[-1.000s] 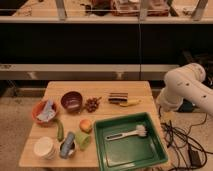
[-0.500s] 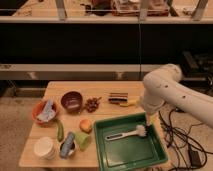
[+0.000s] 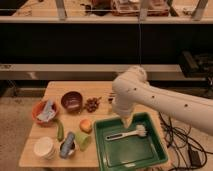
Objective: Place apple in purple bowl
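Observation:
The apple (image 3: 86,125), small and orange-red, lies on the wooden table just left of the green tray. The purple bowl (image 3: 72,101) stands empty behind it, towards the table's back left. My white arm reaches in from the right and bends down over the table. Its gripper (image 3: 125,121) points downward above the tray's back edge, to the right of the apple and apart from it. Nothing can be seen held in it.
A green tray (image 3: 150,152) with a white brush (image 3: 129,133) fills the table's front right. Dark grapes (image 3: 92,104) lie beside the purple bowl. An orange bowl with blue cloth (image 3: 45,111), a green vegetable (image 3: 60,131), a white cup (image 3: 44,147) and a green cup (image 3: 82,140) crowd the left.
My arm has swung in from the right side of the table to above the tray's back edge, now covering the table's back right. The objects have not moved.

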Robot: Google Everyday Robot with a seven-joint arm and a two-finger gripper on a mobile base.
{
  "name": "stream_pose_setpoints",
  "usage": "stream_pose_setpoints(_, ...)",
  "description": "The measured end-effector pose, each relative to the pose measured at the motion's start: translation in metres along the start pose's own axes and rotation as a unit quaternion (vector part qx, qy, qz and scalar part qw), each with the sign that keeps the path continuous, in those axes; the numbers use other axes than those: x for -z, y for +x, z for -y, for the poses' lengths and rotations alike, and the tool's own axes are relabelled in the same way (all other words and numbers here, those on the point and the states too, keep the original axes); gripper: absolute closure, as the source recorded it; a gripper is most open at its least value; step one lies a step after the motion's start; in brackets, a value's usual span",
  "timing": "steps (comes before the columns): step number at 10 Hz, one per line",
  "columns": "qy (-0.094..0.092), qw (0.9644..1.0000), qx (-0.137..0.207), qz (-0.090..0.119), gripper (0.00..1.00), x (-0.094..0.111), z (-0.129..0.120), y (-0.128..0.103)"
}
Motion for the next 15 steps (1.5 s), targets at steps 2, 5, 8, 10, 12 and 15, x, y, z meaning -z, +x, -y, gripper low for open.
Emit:
stream_pose_setpoints(2,0.003,0.9999,0.013,0.004,0.35,-0.002,0.009,-0.008)
stream_pose_setpoints(5,0.001,0.9999,0.013,0.004,0.35,-0.002,0.008,-0.008)
stream_pose_setpoints(8,0.002,0.9999,0.012,0.004,0.35,-0.002,0.008,-0.007)
stream_pose_setpoints(10,0.002,0.9998,0.019,0.008,0.35,-0.002,0.010,-0.008)
stream_pose_setpoints(12,0.002,0.9976,0.066,0.019,0.35,-0.003,0.034,-0.015)
stream_pose_setpoints(15,-0.006,0.9911,0.130,0.028,0.35,-0.017,0.089,-0.044)
